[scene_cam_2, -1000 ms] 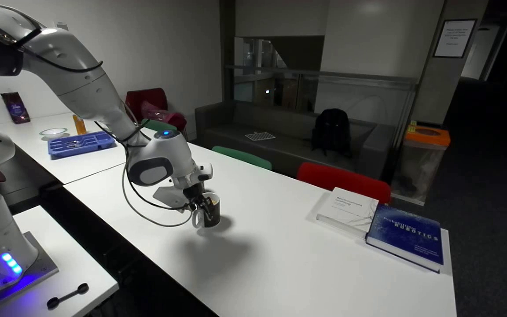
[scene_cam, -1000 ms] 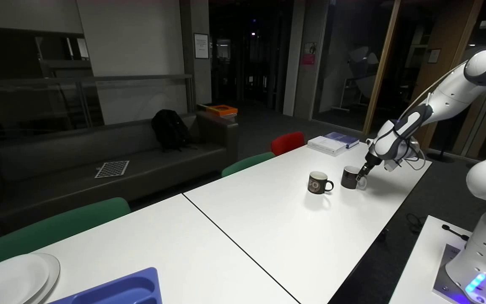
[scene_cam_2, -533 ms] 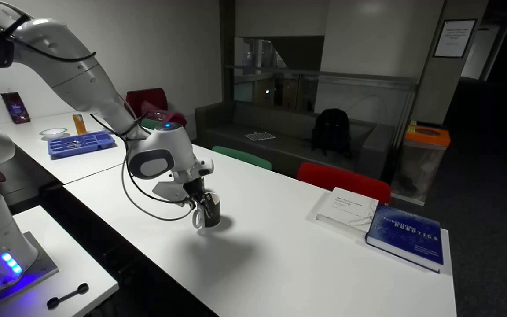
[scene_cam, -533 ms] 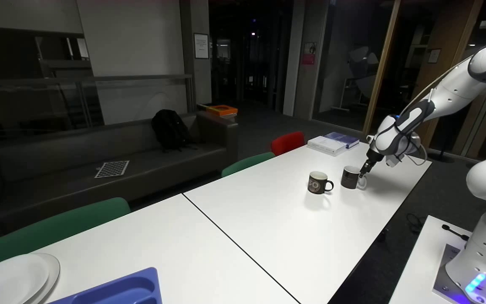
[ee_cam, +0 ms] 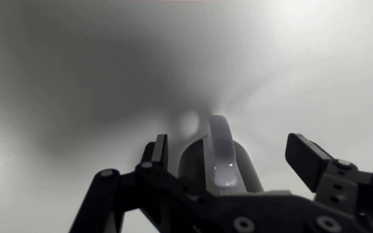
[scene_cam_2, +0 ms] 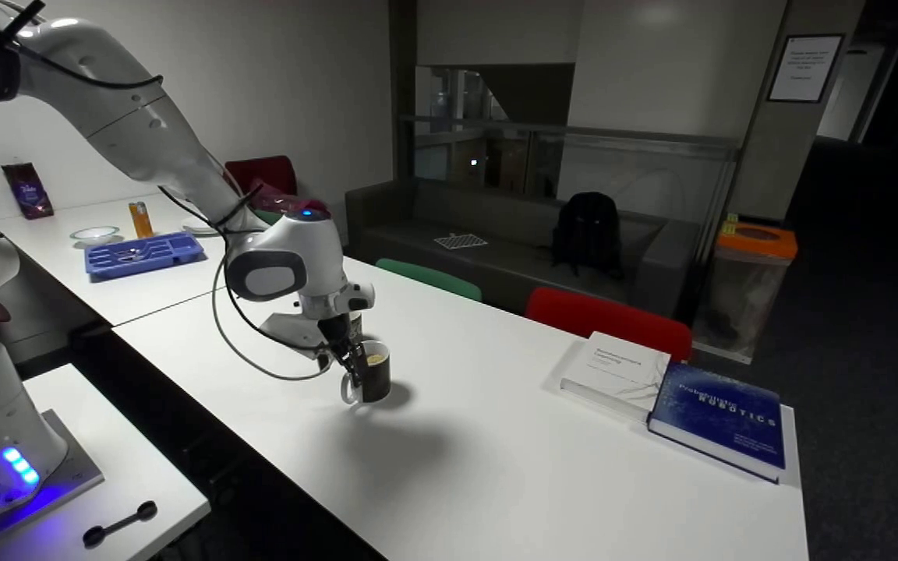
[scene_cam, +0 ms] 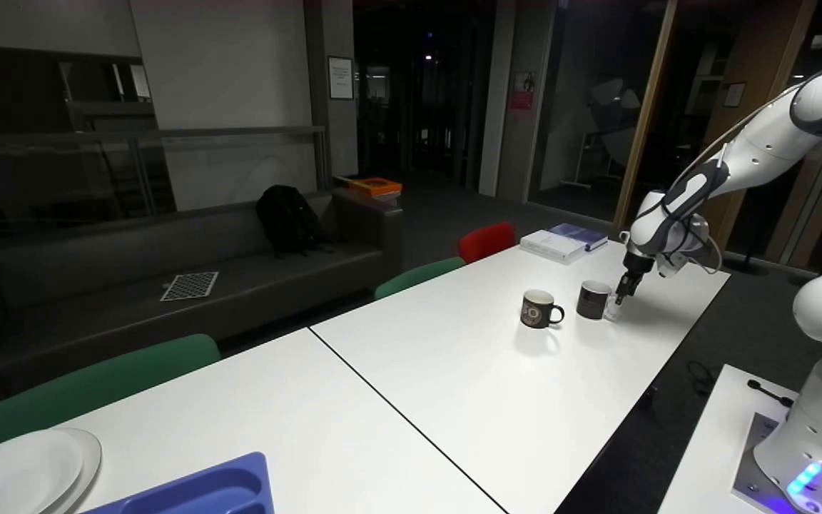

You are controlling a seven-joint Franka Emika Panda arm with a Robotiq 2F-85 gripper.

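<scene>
My gripper [ee_cam: 227, 145] stands open above the white table, its fingers [ee_cam: 306, 158] wide apart. Between them in the wrist view rises the pale handle [ee_cam: 221, 142] of a dark mug [scene_cam: 591, 303], with a visible gap on either side. The mug is upright, and in an exterior view something light brown shows inside it [scene_cam_2: 376, 360]. Part of its body is covered by the gripper's linkage in the wrist view. Close by stands another dark mug [scene_cam: 536, 313] with printing on its side and a dark handle; the hand mostly hides it in an exterior view [scene_cam_2: 355, 326].
A white book [scene_cam_2: 616, 374] and a blue book [scene_cam_2: 718, 421] lie toward one table end. At the opposite end are a blue cutlery tray [scene_cam_2: 145, 267], white plates [scene_cam: 18, 471], a bowl [scene_cam_2: 95, 234] and an orange can [scene_cam_2: 140, 220]. Red [scene_cam: 486, 243] and green chairs [scene_cam: 418, 278] line the table's far side.
The hand has swung to point more steeply down, its fingers shifting off the mug's body toward the handle. Both mugs have stayed where they were.
</scene>
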